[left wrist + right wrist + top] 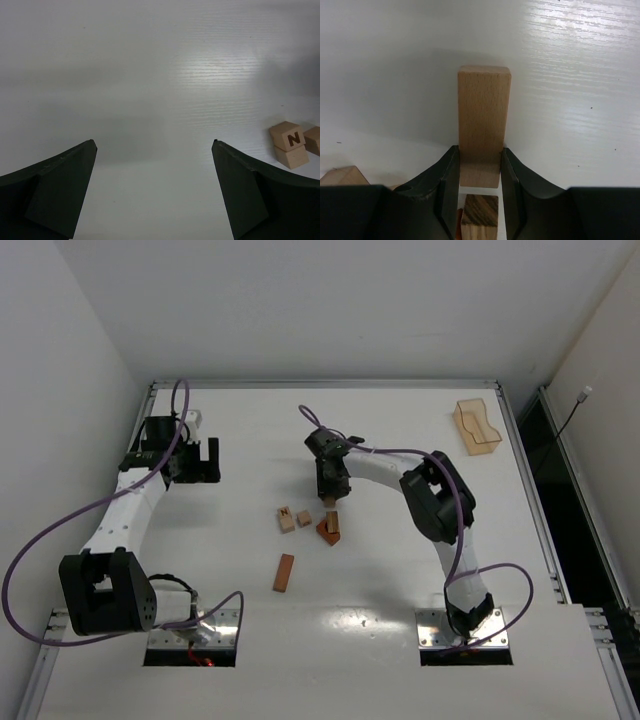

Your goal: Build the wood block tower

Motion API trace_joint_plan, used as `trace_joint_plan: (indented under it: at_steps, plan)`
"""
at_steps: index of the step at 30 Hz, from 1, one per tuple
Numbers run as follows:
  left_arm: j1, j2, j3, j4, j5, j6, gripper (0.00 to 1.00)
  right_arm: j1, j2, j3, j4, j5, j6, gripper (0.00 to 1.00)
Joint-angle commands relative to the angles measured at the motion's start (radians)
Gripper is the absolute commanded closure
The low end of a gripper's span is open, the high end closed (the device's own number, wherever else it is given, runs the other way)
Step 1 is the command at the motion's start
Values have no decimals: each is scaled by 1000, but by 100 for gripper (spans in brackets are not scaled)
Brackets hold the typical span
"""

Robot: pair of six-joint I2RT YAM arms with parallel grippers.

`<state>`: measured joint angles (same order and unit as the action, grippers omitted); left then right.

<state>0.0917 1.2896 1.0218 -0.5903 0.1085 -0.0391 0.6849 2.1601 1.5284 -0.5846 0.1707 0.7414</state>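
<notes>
**White worktop, one bar pinched beside a loose pile**

White worktop (400, 580) and bare walls frame the scene. The right claw (478, 150) pinches a tan bar (484, 110) by one end only, so most of its length sticks out past the fingertips. I judge that a bump could swing the bar in the grip or let it slide out. The cluster just beside the bar, a grained block (479, 212) and the reddish pieces (329, 529), looks loose. A bar set off-centre could tip or scatter it. The stacked cubes (289, 142), one marked N, stand just beside that cluster. An orange bar (284, 573) lies apart, nearer the bases. The left claw (152, 142) hangs spread wide and empty, well to the left of the blocks.
</notes>
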Motion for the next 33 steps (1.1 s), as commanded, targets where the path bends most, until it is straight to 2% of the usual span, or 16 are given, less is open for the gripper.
trace_joint_plan:
  at_steps: [1, 3, 4, 7, 9, 14, 17, 20, 23, 26, 27, 33]
  plan:
    - [13, -1, 9, 24, 5, -16, 0, 10, 40, 12, -12, -42, 24, 73]
    - [13, -1, 9, 24, 5, -16, 0, 10, 40, 3, 9, -56, 15, 56]
    - [13, -1, 9, 24, 5, -16, 0, 10, 26, 3, 9, -69, 1, 35]
    - [13, -22, 9, 24, 17, -16, 0, 10, -2, -7, 29, -69, -17, 11]
    - [13, -39, -2, 15, 28, -16, 0, 10, -42, -7, 39, -60, -53, 6]
    - [13, -125, -38, 6, 80, 4, 0, 10, -193, -65, 81, -37, -143, 4]
    - [3, -209, -71, -16, 115, 15, 0, 10, -363, -120, 126, 7, -235, 4]
    - [-78, -260, -80, -77, 115, 15, 0, 1, -546, -175, 178, 55, -347, 4]
    - [-196, -280, -49, -126, 56, 2, 0, -21, -684, -221, 207, 156, -531, 5]
    - [-295, -242, -13, -164, 30, -25, 0, -68, -755, -281, 207, 283, -612, 12]
    - [-296, -225, -12, -164, 30, -36, 0, -87, -785, -306, 207, 300, -613, 13]
    - [-427, -43, 54, -240, 72, -90, 0, -224, -832, -396, 131, 312, -587, 15]
